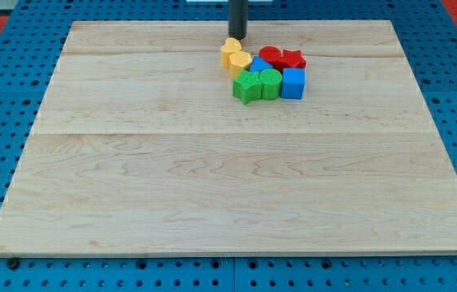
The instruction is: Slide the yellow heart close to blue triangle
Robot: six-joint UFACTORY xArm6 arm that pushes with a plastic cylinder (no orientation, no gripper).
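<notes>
My tip (237, 37) stands near the view's top, just above and touching or nearly touching the yellow heart (230, 50). A second yellow block (241, 61), hexagon-like, sits right below the heart. The blue triangle (260, 65) lies just right of that yellow block, partly hidden among the cluster. The yellow heart is about one block's width from the blue triangle, up and to its left.
Packed in the same cluster are a red round block (271, 55), a red star (292, 58), a blue cube (292, 83), a green star (247, 86) and a green round block (270, 83). The wooden board (212, 186) lies on a blue pegboard.
</notes>
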